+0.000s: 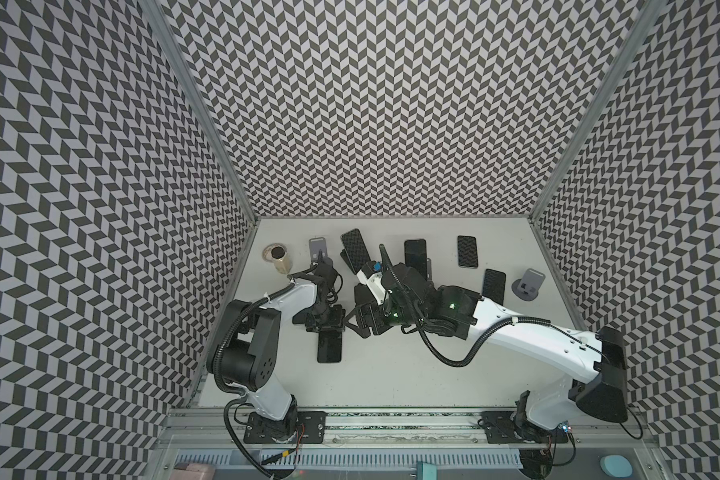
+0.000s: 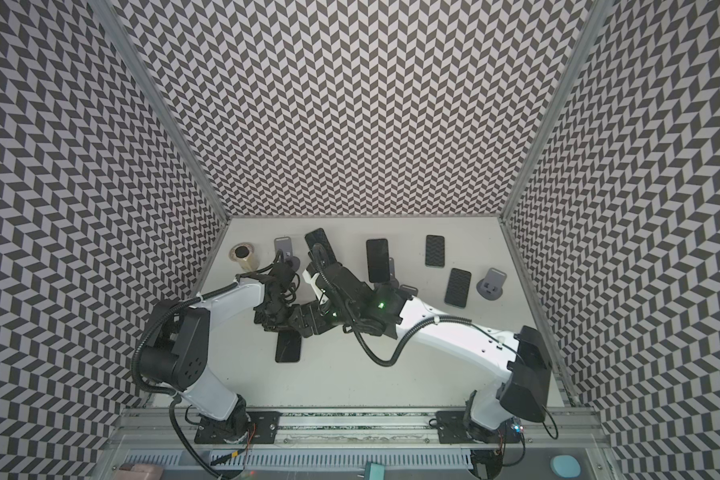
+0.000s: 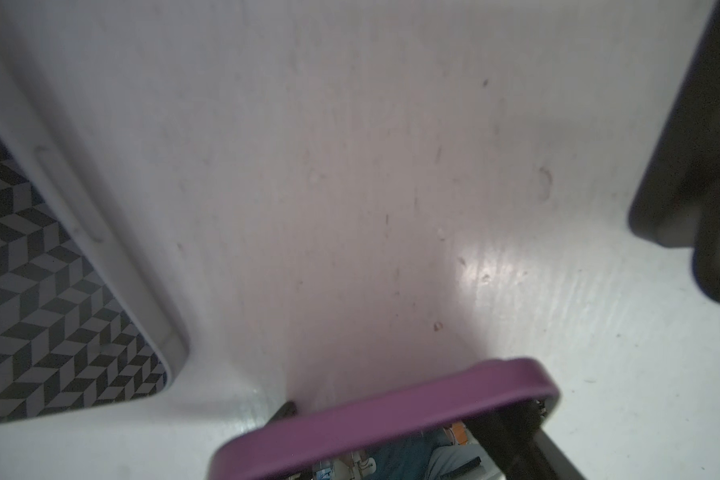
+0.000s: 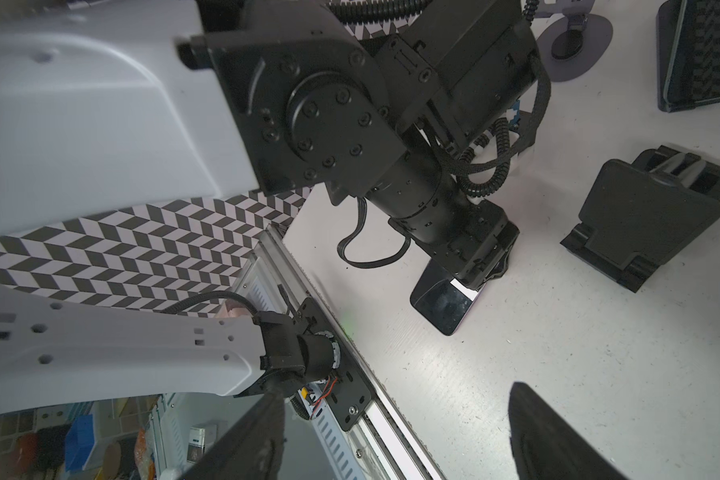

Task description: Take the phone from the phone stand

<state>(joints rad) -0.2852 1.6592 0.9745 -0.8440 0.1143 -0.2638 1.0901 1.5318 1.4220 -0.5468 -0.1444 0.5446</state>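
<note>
Left gripper [image 1: 326,327] clamped on the top end of a purple-cased phone [image 1: 329,348] resting on white table [image 1: 391,374]. Right gripper [image 4: 395,397] spread wide, empty. Black stand [image 4: 645,224] nearby.

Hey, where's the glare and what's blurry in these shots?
Left wrist view: glare patch on the table; the phone shows a soft purple edge, too close. Right wrist view: bright strip on its screen. Both top views: even light, no glare.
</note>
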